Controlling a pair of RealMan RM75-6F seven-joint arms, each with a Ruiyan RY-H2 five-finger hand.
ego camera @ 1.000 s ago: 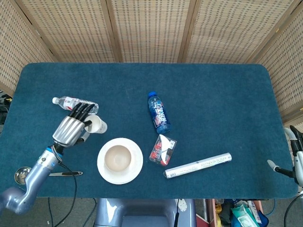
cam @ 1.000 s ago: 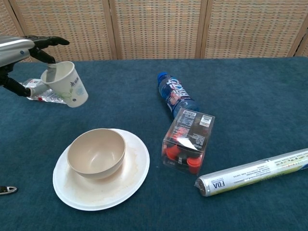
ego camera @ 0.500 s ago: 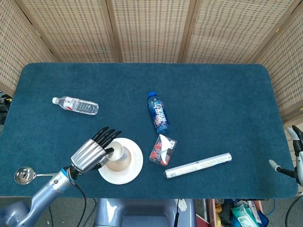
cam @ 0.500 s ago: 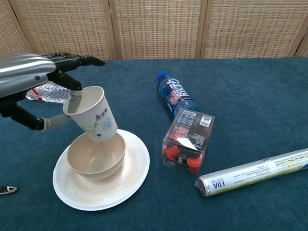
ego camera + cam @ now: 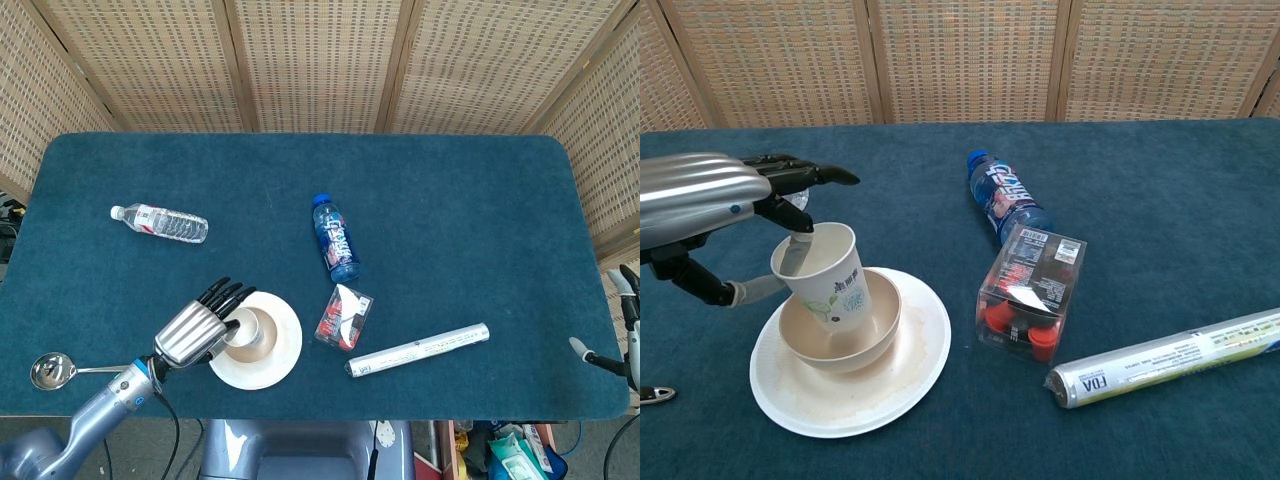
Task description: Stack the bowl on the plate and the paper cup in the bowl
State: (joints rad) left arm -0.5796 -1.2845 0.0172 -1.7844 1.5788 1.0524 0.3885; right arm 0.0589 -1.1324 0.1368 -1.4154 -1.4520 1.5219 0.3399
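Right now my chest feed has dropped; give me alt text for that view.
The left hand holds the paper cup by its rim, the cup's base down inside the bowl, which sits on the plate. To the right on the blue table lie a blue bottle, a clear box and a foil roll.

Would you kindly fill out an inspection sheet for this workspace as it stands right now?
Surface: blue cloth-covered table.
Job's things: bowl sits on the plate; paper cup stands in the bowl, slightly tilted.
Clutter: clear water bottle, blue drink bottle, clear box, foil-wrapped roll, metal spoon.
Hands: left hand pinches the cup's rim; right hand at the table's edge, holding nothing seen.
Cables: black cable along the left arm.
Surroundings: woven screen panels behind the table.
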